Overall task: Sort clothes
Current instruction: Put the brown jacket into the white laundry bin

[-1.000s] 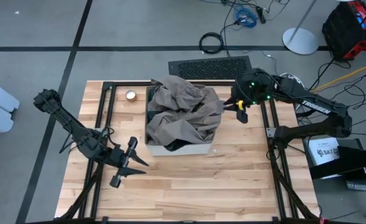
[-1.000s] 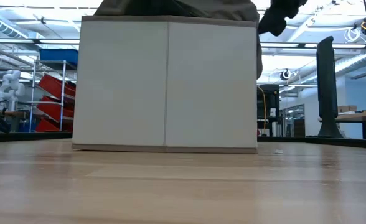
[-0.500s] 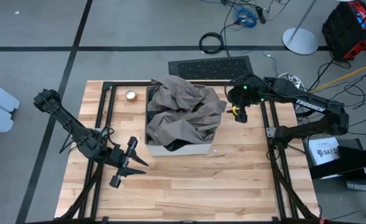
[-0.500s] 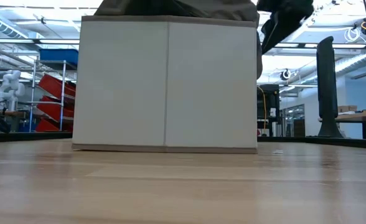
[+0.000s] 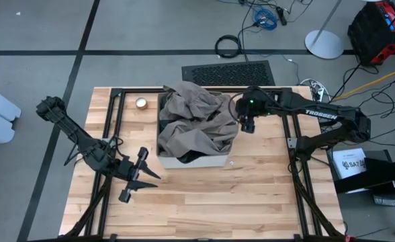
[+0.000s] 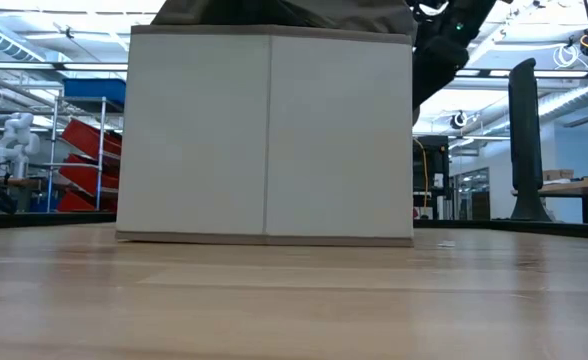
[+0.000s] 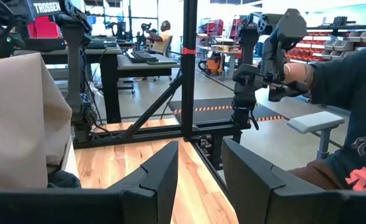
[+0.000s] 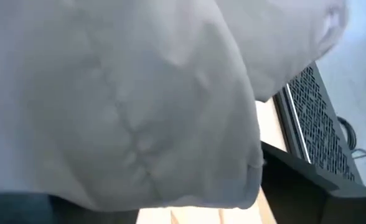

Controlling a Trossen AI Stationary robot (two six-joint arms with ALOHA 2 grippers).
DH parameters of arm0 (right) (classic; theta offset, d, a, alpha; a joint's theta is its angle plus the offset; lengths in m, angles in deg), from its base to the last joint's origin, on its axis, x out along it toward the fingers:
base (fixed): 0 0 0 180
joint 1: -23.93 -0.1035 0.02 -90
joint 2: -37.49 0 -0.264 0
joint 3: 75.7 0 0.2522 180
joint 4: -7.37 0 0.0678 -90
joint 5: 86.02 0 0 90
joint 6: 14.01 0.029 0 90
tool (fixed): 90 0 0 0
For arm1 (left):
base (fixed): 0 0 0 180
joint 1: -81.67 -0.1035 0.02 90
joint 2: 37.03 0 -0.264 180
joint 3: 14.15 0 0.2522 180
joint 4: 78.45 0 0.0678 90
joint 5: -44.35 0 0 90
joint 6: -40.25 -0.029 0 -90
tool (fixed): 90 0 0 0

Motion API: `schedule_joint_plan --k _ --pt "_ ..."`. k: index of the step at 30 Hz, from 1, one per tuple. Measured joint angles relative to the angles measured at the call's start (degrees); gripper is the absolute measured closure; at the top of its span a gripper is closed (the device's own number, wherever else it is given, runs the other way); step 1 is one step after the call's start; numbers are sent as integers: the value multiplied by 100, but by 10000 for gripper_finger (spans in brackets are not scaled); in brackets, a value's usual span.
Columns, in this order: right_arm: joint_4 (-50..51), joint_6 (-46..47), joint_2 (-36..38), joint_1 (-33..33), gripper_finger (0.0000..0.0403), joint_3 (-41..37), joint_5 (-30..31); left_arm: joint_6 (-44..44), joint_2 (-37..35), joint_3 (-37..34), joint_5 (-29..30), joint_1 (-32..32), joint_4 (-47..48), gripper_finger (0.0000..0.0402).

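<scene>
Here's the wooden worktop (image 5: 204, 195), pale planks framed by black rails, sitting on a grey floor with dark tape lines. Dead centre stands the white box (image 5: 196, 160), and the khaki garment (image 5: 196, 119) is heaped in it, spilling over the rim, with a sliver of dark fabric (image 5: 189, 156) showing at the box's 6 o'clock edge. At the box's 3 o'clock rim, the right gripper (image 5: 246, 124) hangs just beside the khaki cloth with its jaws spread wide and nothing in them; its wrist camera is filled with pale folds. Down at 8 o'clock from the box, the left gripper (image 5: 132, 183) waits high over bare wood, fingers partly apart, holding nothing. A small round tin (image 5: 141, 103) sits at the box's 10 o'clock. Beyond the worktop at 12 o'clock lie a black grille mat (image 5: 226, 72) and coiled cables (image 5: 228, 46). Across the room: red shelving (image 6: 79, 170), desks, and a person seated at a control rig.
</scene>
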Motion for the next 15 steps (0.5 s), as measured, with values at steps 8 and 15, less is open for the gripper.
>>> schedule_joint_plan --k 8,15 --pt "-106 235 0 -4 226 0 -13 2 0 0 9 -2 6 269" --pt "-9 32 -2 -11 389 125 -2 2 0 0 9 0 24 269"
